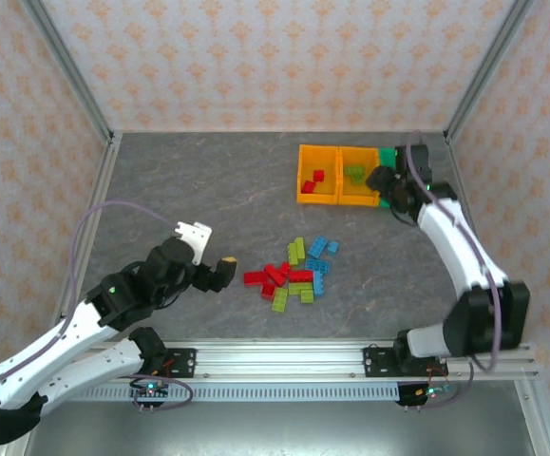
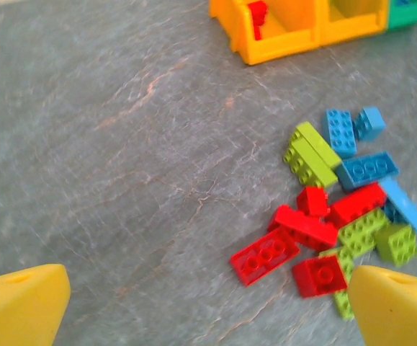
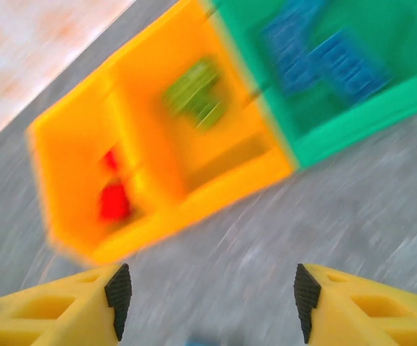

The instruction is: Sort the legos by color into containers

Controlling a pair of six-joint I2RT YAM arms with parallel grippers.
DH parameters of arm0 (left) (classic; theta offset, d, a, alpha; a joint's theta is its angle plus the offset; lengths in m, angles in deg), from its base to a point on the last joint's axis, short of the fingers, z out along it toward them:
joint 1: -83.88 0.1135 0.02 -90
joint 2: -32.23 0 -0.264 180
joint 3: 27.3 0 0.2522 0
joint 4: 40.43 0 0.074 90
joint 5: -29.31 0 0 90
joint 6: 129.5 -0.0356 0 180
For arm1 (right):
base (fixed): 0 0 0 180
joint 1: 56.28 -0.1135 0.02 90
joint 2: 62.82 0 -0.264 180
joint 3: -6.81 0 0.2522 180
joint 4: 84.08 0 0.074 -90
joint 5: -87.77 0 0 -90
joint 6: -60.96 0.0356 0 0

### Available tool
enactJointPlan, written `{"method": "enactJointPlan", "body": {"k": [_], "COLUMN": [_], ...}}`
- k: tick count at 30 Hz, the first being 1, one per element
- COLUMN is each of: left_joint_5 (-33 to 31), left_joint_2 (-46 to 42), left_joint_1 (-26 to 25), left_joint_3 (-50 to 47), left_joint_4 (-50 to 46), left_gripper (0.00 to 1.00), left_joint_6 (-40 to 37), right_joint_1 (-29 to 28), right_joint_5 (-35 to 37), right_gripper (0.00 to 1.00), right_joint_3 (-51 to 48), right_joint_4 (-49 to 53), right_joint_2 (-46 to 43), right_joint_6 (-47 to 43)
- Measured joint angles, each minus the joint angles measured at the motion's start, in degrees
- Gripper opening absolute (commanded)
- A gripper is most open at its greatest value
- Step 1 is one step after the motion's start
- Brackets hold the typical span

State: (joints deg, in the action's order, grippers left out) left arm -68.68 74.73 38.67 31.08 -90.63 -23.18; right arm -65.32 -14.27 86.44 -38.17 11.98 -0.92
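Red, lime green and blue legos (image 1: 295,271) lie in a loose pile mid-table. In the left wrist view a flat red lego (image 2: 264,256) lies nearest, with green (image 2: 310,153) and blue (image 2: 366,169) ones beyond. My left gripper (image 1: 223,270) hangs just left of the pile, open and empty (image 2: 208,317). Three containers stand in a row at the back right: an orange one (image 3: 86,166) holding red bricks, an orange one (image 3: 222,144) holding green, and a green one (image 3: 352,119) holding blue. My right gripper (image 1: 387,182) hovers at their front edge, open and empty (image 3: 212,303). That view is motion-blurred.
The orange bins (image 1: 336,175) and the green bin (image 1: 387,156) sit close to the back wall and the right frame post. Bare grey tabletop (image 1: 189,190) spreads left of the pile and bins. A metal rail (image 1: 284,359) runs along the near edge.
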Motion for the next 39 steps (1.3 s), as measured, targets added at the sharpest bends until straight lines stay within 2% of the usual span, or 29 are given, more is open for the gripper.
{"method": "enactJointPlan", "body": {"k": [4,8,10,14,21,30,39], "left_joint_5": [-1.6,-2.0,-2.0,0.1,5.3,10.3,9.4], "left_joint_2": [9.6,18.9,23.2,30.2,37.4,46.6,45.0], "left_joint_1": [0.0,0.0,0.0,0.0,-0.1,-0.1,0.0], "left_joint_3": [1.5,2.3,2.3,2.3,0.8,1.3,-1.5], "left_joint_4": [1.4,1.6,1.6,3.0,9.4,15.3,17.0], "left_gripper": [0.97,0.94,0.93,0.93,0.92,0.9,0.76], "left_joint_6": [12.7,24.5,28.7,33.8,38.3,38.1,37.6], "right_joint_1": [-9.0,-17.3,-19.9,-21.3,-21.4,-21.4,-21.4], "right_joint_5": [-6.6,-11.8,-13.7,-14.5,-13.6,-12.8,-12.1], "right_gripper": [0.69,0.73,0.75,0.76,0.77,0.77,0.77], "right_joint_3": [-6.1,-10.3,-12.4,-14.3,-14.3,-14.3,-14.3], "right_joint_4": [2.3,7.2,9.6,13.7,14.4,14.4,14.6], "right_joint_2": [-12.4,-18.1,-19.1,-19.3,-17.2,-16.0,-17.7], "right_joint_6": [-1.9,-2.7,-2.6,-2.4,-2.2,-1.3,0.0]}}
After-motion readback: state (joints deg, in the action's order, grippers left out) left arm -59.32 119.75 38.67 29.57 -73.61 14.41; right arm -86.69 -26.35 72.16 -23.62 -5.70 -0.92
